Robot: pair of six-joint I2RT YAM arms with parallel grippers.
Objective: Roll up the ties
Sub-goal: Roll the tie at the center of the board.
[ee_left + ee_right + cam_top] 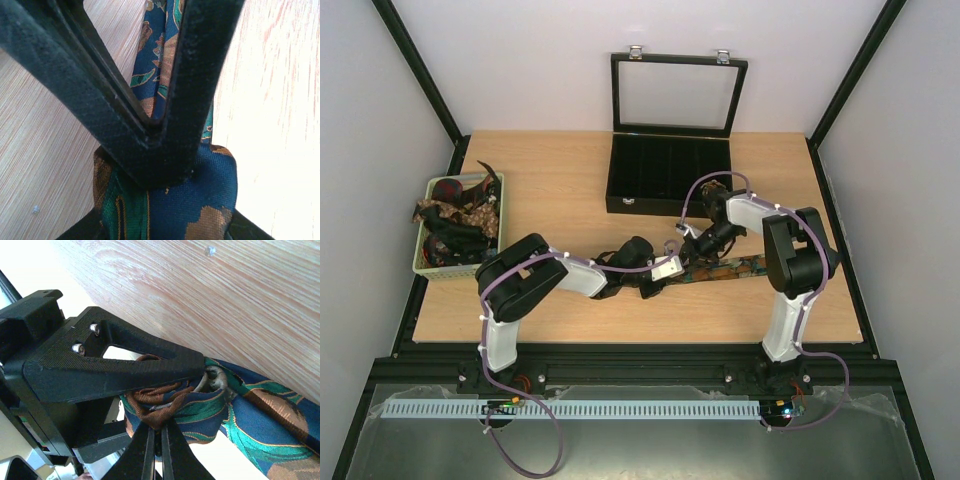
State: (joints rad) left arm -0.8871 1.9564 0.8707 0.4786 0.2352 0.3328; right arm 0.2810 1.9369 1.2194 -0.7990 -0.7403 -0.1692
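One tie point(732, 268), dark blue with green and brown shapes, lies across the table's middle; its left end is rolled up. My left gripper point(668, 270) is shut on that roll point(200, 200), whose fabric fills the gap between the fingers point(86, 229). My right gripper point(687, 248) comes in from the far side. In the right wrist view it point(161, 426) is shut, pinching a brown fold of the tie point(235, 407) at the roll's core. The left finger point(125, 370) presses the roll from above. More ties point(455, 215) lie heaped in the basket.
A pale green basket point(420, 262) stands at the table's left edge. A black compartmented box point(670, 175) with its glass lid raised sits at the back centre, just beyond the right arm's wrist. Bare wood point(560, 190) lies between them.
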